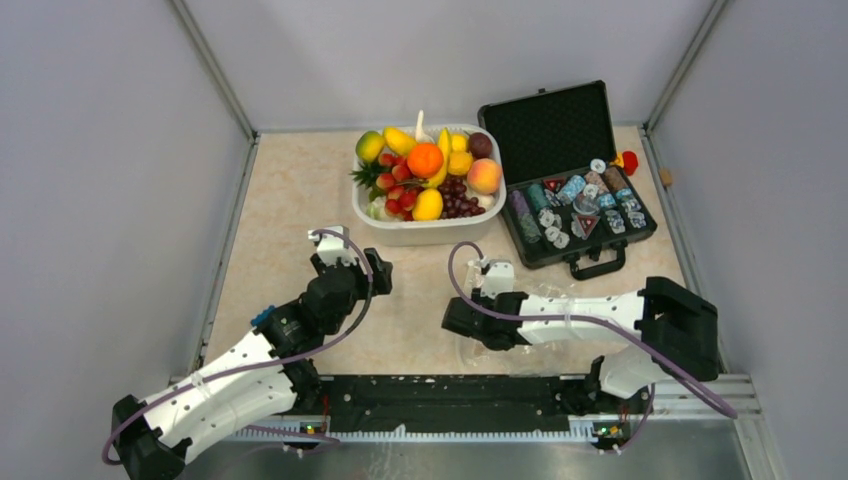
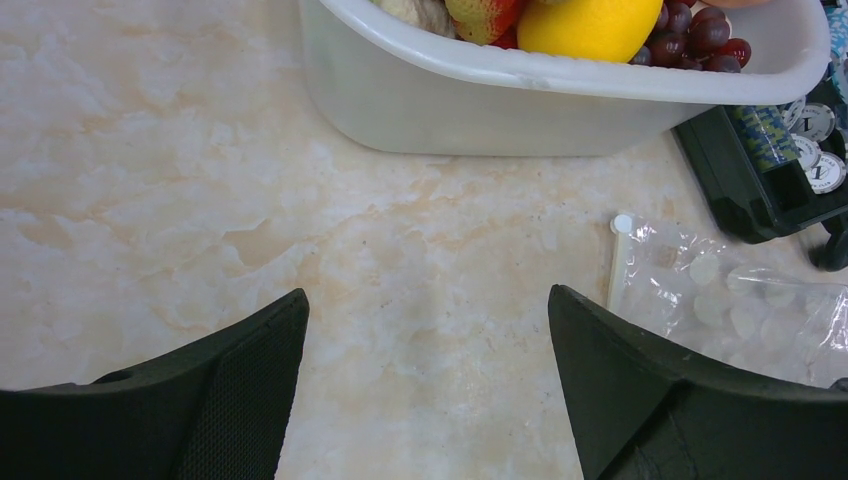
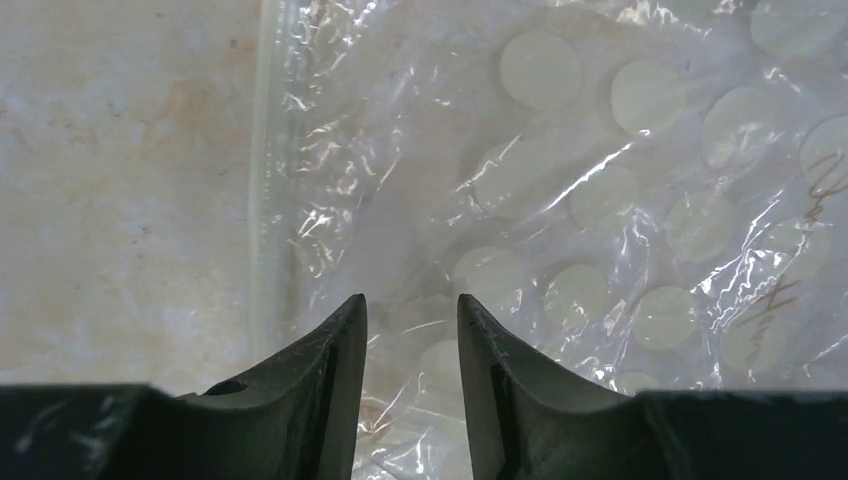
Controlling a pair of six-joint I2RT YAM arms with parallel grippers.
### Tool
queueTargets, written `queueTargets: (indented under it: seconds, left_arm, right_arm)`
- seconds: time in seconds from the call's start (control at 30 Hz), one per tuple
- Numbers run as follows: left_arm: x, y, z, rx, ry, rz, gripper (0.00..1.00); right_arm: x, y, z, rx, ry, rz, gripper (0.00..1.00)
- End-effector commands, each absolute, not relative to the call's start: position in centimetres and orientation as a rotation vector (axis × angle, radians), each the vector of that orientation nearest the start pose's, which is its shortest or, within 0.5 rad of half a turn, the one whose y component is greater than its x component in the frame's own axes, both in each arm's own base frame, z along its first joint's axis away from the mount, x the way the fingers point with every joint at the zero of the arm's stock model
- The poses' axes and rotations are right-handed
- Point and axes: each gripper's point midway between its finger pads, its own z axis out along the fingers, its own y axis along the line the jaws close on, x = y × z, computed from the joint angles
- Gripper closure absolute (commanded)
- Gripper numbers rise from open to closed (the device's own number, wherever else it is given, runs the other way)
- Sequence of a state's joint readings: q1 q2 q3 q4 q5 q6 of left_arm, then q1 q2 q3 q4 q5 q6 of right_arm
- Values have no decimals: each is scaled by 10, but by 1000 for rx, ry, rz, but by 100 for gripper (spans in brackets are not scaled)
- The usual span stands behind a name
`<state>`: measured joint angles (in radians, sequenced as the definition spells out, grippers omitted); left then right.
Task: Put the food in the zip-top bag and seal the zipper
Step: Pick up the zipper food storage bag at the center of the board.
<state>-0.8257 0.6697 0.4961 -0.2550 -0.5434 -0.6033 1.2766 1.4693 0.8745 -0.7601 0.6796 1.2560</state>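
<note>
The food, glossy toy fruits, fills a white tub at the back middle; a yellow fruit and dark grapes show in the left wrist view. The clear polka-dot zip-top bag lies flat on the table under my right arm. It also shows in the left wrist view and fills the right wrist view. Its whitish zipper runs along the left edge. My right gripper hovers low over the bag near the zipper, jaws narrowly apart. My left gripper is wide open and empty over bare table, left of the bag.
An open black case with blue-grey chips stands right of the tub; its corner lies just beyond the bag. Small red and yellow items sit right of the case. Grey walls enclose the marbled table.
</note>
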Motion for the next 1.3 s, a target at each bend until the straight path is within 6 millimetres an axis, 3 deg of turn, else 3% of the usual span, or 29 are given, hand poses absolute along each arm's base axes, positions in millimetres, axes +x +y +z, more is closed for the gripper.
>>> queueTargets:
  seconds: [0.0,0.13,0.17,0.3,0.47,0.57,0.67,0.8,0.9,1.07,1.27]
  left_arm:
    - [235,-147,170,-156,1923,-421,11]
    - [235,-147,172,-154,1918,-422,12]
    - [235,-147,172,-149,1918,-423,12]
    - [235,-155,172,-103,1928,-438,12]
    - [234,-171,175,-32,1927,-510,12]
    - [228,-193,183,76,1907,-619,12]
    - [215,-219,196,198,1879,-784,10]
    - [180,-263,226,418,1804,-1128,9]
    - [164,-285,239,490,1780,-1310,10]
    - [159,-299,262,488,1714,-1444,10]
    - [167,-305,249,486,1782,-1415,16]
  right_arm:
    - [158,244,50,134,2451,145,69]
    - [163,244,56,112,2422,138,86]
    - [165,243,61,116,2410,130,99]
    - [169,243,86,107,2361,209,100]
    - [169,245,123,84,2261,552,100]
    - [166,247,149,-8,2141,825,100]
    - [164,225,169,-55,2006,905,100]
    - [156,215,189,-85,1882,1026,100]
    - [152,217,195,-103,1848,1080,100]
    - [154,225,188,-143,1903,1048,100]
    - [161,232,187,-136,1917,1026,100]
